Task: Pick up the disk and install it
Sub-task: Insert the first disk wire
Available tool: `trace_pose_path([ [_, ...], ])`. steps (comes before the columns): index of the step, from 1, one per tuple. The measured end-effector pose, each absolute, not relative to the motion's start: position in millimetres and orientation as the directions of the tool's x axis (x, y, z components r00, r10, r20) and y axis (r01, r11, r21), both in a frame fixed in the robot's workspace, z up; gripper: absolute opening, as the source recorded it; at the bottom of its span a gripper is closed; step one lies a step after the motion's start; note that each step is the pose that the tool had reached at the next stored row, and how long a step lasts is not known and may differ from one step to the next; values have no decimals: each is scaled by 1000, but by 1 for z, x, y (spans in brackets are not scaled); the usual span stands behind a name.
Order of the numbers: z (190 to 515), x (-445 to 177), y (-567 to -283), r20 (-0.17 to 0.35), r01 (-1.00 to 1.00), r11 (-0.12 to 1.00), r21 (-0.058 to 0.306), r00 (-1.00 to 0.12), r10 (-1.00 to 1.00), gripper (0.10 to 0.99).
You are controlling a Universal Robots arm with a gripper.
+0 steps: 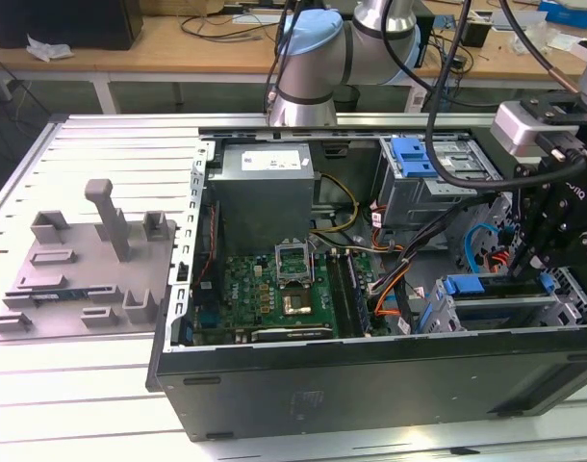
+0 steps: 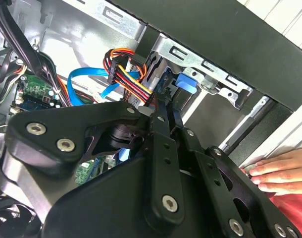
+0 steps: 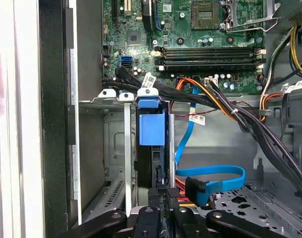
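Note:
The disk (image 3: 152, 130) stands edge-on as a blue-fronted slab in a slot of the lower drive cage (image 3: 107, 148), beside the case's side wall. In the exterior view the disk (image 1: 465, 285) sits at the case's front right, its dark top edge running towards my gripper (image 1: 536, 274). In both wrist views my gripper (image 3: 162, 191) has its black fingers (image 2: 161, 124) close together on the rear of the slab, so it looks shut on it. A blue tab (image 2: 185, 82) sits just beyond the fingertips.
The open computer case (image 1: 370, 375) holds a motherboard (image 1: 274, 289), a power supply (image 1: 265, 188) and an upper cage with a blue bracket (image 1: 414, 154). Blue and orange cables (image 3: 210, 178) lie beside the slot. A person's hand (image 2: 279, 173) rests by the case. A grey fixture (image 1: 91, 260) stands outside.

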State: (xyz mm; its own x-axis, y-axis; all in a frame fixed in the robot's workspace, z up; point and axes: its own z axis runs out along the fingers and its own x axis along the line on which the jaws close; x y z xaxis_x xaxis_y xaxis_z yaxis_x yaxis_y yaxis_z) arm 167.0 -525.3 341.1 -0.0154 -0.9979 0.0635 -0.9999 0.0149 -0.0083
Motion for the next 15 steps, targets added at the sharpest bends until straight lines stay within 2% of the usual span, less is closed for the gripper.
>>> trace_pose_path([
  [15,348,167,-525,64,-1000,15,-8,-15,-998,169],
])
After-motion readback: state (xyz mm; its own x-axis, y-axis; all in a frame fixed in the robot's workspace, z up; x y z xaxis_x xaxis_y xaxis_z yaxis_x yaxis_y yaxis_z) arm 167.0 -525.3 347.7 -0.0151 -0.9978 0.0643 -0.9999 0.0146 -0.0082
